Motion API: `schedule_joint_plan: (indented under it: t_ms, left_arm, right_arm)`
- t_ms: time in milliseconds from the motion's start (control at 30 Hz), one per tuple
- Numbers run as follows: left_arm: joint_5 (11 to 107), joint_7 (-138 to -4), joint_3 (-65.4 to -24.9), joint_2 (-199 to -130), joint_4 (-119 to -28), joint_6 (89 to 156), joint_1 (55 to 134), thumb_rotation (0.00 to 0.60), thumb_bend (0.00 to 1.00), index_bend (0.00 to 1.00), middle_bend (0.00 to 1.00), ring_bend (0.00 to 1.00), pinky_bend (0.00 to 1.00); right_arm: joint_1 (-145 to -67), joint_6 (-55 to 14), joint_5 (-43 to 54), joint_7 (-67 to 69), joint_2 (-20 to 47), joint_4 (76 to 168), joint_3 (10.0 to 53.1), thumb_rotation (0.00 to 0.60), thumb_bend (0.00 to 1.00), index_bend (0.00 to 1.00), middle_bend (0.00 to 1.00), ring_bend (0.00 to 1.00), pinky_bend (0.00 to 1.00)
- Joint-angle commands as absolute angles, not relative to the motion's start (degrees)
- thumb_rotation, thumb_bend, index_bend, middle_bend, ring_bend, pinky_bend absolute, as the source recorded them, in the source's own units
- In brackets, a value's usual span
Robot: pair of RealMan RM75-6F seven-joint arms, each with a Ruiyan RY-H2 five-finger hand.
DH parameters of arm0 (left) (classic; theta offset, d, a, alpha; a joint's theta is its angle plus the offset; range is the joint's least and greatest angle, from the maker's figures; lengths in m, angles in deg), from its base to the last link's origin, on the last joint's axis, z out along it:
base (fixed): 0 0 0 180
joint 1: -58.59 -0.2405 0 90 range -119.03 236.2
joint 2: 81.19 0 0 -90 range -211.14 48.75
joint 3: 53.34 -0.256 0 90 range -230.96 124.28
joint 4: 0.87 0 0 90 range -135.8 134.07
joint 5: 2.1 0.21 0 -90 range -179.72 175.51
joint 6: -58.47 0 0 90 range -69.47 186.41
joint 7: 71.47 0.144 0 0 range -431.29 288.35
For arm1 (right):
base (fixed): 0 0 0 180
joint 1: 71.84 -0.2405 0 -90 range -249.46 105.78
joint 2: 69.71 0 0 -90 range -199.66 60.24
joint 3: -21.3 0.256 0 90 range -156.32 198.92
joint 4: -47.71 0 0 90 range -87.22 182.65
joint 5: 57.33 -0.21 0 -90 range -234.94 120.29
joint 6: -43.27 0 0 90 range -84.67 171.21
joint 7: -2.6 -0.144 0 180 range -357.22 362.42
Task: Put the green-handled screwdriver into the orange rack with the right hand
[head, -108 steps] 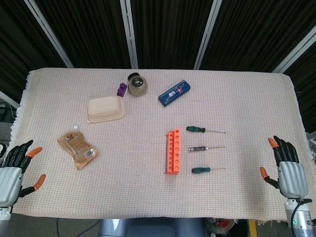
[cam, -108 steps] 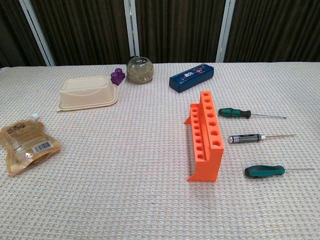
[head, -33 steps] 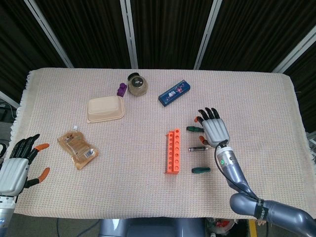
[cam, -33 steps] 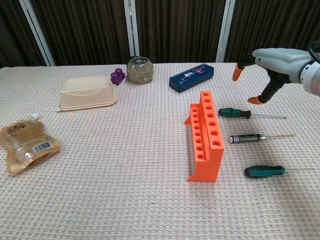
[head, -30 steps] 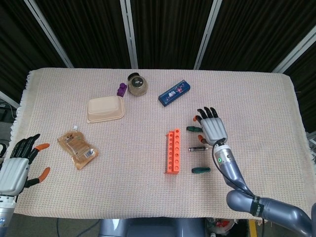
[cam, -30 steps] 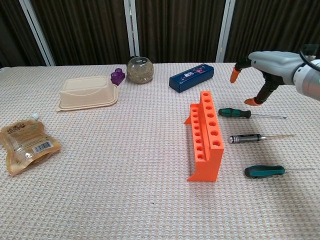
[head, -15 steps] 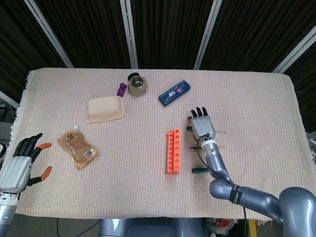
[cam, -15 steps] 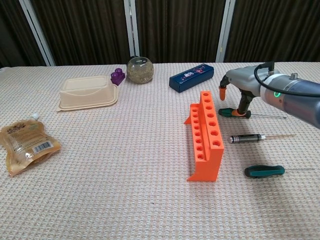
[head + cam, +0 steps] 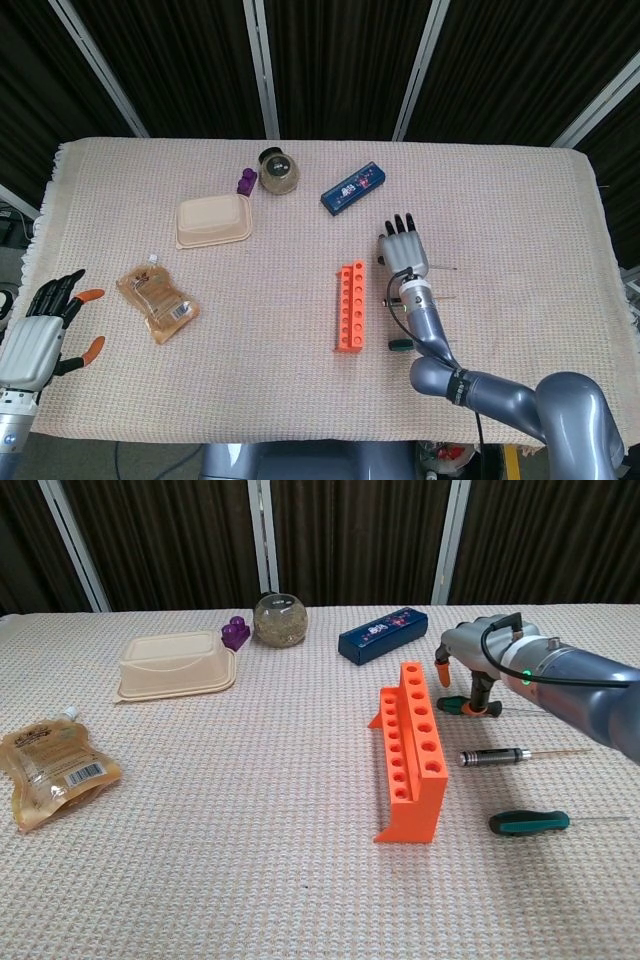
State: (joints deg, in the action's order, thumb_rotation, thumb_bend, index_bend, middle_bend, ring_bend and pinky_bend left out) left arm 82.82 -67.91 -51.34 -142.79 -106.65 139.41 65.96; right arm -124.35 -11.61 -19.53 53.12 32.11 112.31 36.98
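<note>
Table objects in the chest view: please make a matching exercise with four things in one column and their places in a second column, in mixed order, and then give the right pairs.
Things:
1. orange rack
2. brown pouch
3. blue box
4. right hand

Places:
A. at the left edge of the table
B. over the farthest green-handled screwdriver
C. far side, behind the rack
D. middle of the table, left of the screwdrivers

Pairs: 1-D, 2-A, 3-C, 4-B
</note>
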Motion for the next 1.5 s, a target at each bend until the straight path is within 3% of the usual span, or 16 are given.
schedule_joint_plan:
  t_ms: [33,567,1033,1500]
  left_arm:
    - [82.82,-68.1,-51.41,-142.74,-106.68,139.29,65.99,0.6,0.32,0.23,0.01,0.0,0.0]
    - [82.41,-68.69,-51.62,-142.55,-106.49,138.59,66.28,0.6,0.32,0.23,0.0,0.0,0.0]
    - [82.34,-69.13,-51.63,-142.81,-106.19,138.7,66.34,0.6,0.32,0.23,0.0,0.0,0.0]
    - [82.14,-68.88,-51.78,-142.82,-106.46,138.66,66.32,0.6,0.32,0.23,0.0,0.0,0.0]
  right_arm:
    - [-124.89,-11.38,-20.2,53.65,32.67,111.19,37.05,0.6,0.24,0.41,0.13,0.0,0.0]
    - [-125.99,-8.48,-22.16,54.38,35.07,105.25,36.14,0.6,0.25,0.45,0.14,0.0,0.0]
    - [-124.5,-10.2,-22.54,56.6,30.73,113.2,33.89,0.6,0.25,0.46,0.15,0.0,0.0]
    - [-124.65,-10.19,-22.1,55.46,30.07,114.0,33.24,0.6,0.25,0.47,0.15,0.0,0.0]
